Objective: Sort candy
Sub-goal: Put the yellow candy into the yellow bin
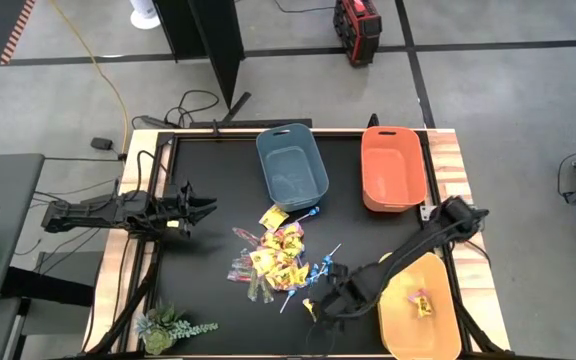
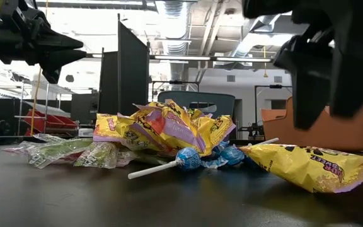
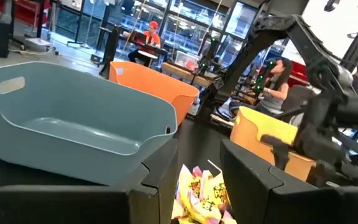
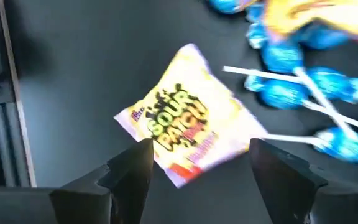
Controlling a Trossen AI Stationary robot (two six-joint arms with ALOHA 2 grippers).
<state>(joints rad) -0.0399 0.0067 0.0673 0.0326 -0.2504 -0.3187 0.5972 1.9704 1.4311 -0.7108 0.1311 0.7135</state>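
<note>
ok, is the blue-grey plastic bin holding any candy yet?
No: in the high view the blue-grey plastic bin shows only its bare floor, while one yellow packet lies in the yellow plastic bin.

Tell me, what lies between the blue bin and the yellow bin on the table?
In the high view, the candy pile and the right claw, open over a lone yellow packet, lie between the blue bin and the yellow bin.

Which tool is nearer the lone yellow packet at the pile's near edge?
Right. The right tool hangs open directly over the yellow packet, while the left tool waits across the table's left side.
</note>
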